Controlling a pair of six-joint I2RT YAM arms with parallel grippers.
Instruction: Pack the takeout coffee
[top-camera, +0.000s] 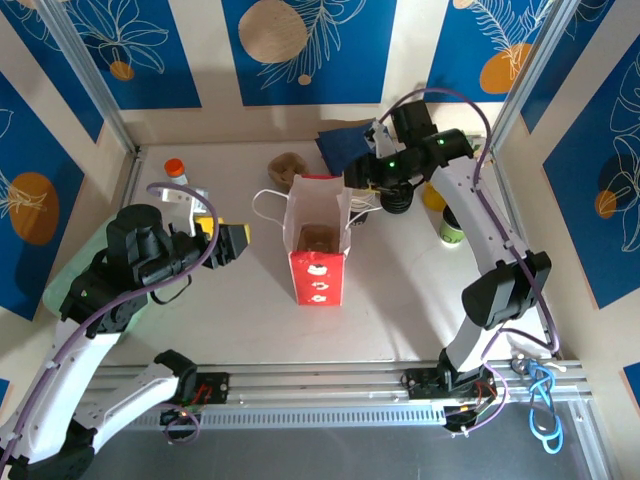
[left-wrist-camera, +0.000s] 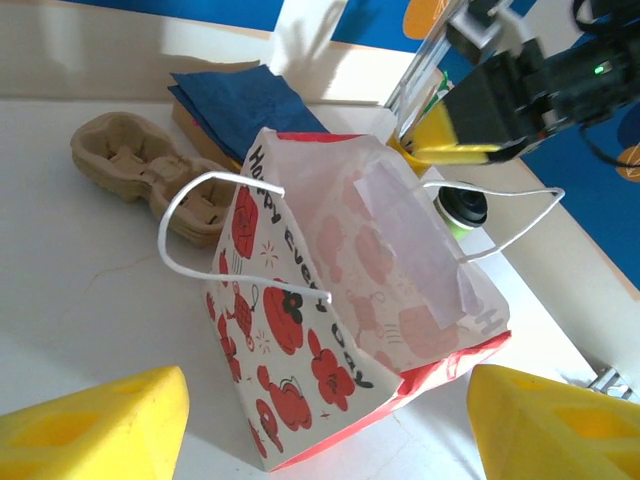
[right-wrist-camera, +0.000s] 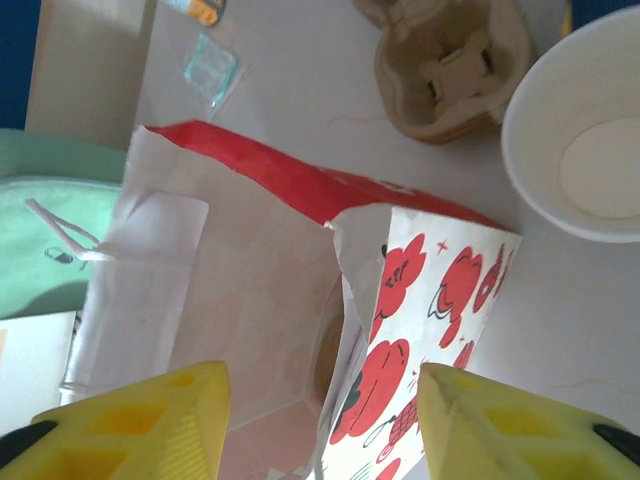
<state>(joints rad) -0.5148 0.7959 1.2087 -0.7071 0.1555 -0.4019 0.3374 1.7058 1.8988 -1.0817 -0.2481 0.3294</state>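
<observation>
left hand (top-camera: 222, 236): wide open, empty, left of centre, facing bag (top-camera: 318, 262) | right hand (right-wrist-camera: 320, 420): half open, empty, above bag's open mouth | takeout coffee (top-camera: 451, 232): upright on table (top-camera: 400, 310), right of centre, apart from bag

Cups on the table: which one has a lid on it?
The takeout coffee, the greenish cup with a black lid, to the right of the paper bag in the top view. The white-rimmed cup has none.
</observation>
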